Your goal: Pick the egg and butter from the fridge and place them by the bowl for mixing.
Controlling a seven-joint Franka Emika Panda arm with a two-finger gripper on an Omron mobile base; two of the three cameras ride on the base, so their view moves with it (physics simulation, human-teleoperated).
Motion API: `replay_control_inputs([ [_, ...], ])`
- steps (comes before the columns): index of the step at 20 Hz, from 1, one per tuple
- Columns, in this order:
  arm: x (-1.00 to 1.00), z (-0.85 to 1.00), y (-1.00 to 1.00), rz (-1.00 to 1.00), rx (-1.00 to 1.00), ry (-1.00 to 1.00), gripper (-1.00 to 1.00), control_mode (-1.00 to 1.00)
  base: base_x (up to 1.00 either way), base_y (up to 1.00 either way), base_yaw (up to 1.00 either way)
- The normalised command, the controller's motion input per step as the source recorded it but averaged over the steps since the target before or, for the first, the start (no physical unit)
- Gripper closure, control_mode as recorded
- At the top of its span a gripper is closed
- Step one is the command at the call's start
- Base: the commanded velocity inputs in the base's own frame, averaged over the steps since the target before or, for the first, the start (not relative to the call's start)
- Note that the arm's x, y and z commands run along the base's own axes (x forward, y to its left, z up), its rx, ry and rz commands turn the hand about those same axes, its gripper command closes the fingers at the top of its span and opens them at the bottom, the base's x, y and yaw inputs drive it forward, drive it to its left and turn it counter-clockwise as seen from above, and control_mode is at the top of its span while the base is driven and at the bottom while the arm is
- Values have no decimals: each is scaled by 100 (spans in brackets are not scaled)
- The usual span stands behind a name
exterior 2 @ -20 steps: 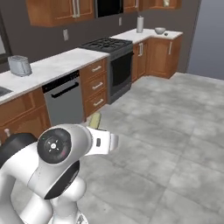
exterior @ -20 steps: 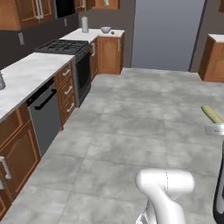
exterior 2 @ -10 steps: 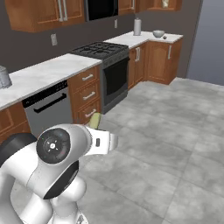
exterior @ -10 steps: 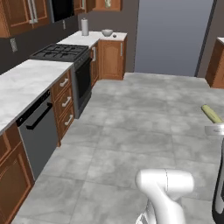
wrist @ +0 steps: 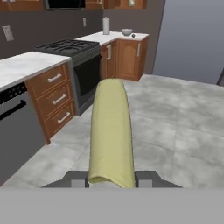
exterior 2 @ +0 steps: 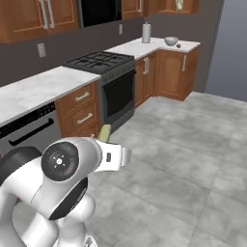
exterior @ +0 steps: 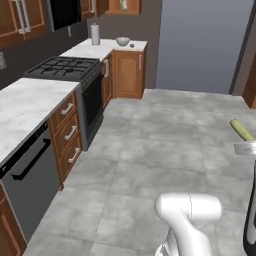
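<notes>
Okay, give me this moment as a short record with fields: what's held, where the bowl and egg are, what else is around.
end effector: shut on the butter
butter: yellow stick pointing forward out of the grip, above the floor
bowl: on the far corner counter
egg: small dark ball on that counter, just right of the bowl, apart from it
paper towel roll: upright, left of the bowl
stove: along the left counter run
dishwasher: nearest the robot, door closed
task status: egg placed, butter not yet
</notes>
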Motion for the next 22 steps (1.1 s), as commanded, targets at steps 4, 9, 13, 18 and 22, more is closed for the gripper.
replay_control_inputs([
  [4,0,0,0,0,0,0,100,100,100,17,0],
  [9,0,0,0,0,0,0,100,100,100,18,0],
  [13,0,0,0,0,0,0,100,100,100,22,0],
  [18,0,0,0,0,0,0,100,100,100,18,0],
  [22,0,0,0,0,0,0,100,100,100,8,0],
])
